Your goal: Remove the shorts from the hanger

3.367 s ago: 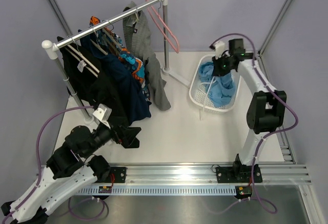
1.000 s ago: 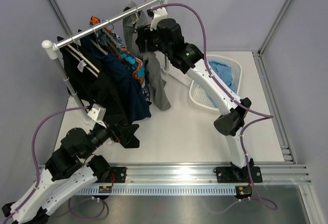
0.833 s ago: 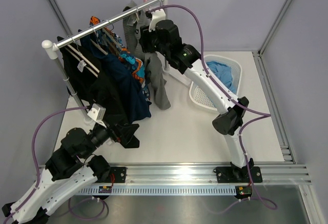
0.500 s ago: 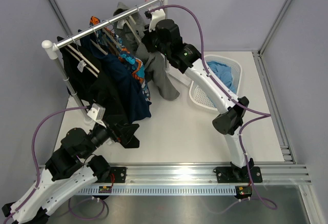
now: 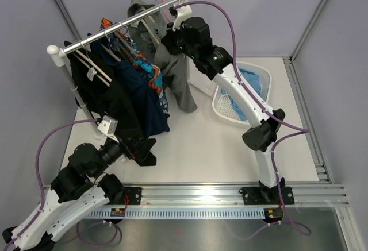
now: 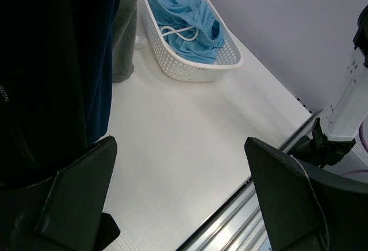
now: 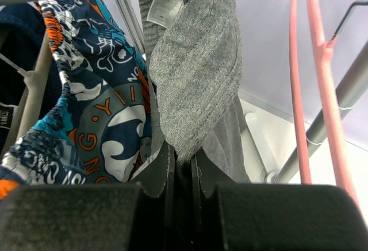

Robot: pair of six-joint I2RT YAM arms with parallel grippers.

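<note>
The grey shorts (image 5: 172, 73) hang from a hanger on the rail (image 5: 123, 22) at its right end, their upper part lifted above the rail. My right gripper (image 5: 171, 39) is shut on a fold of the grey shorts (image 7: 198, 78) just under the rail. The light blue shorts (image 5: 251, 87) with a white drawstring lie in the white basket (image 5: 221, 108), also in the left wrist view (image 6: 184, 24). My left gripper (image 5: 146, 150) is open and empty, well above the table by the dark clothes.
Black and dark blue clothes (image 5: 123, 104) and an orange-and-blue patterned garment (image 7: 86, 101) hang left of the grey shorts. An empty pink hanger (image 7: 313, 61) hangs at the rail's right end. The rack's upright post (image 7: 339, 101) stands close by.
My right arm came from the basket to the rail and closed on the grey shorts. In the last half second it pulled them up and right; the hem swung. The left arm stayed still.
</note>
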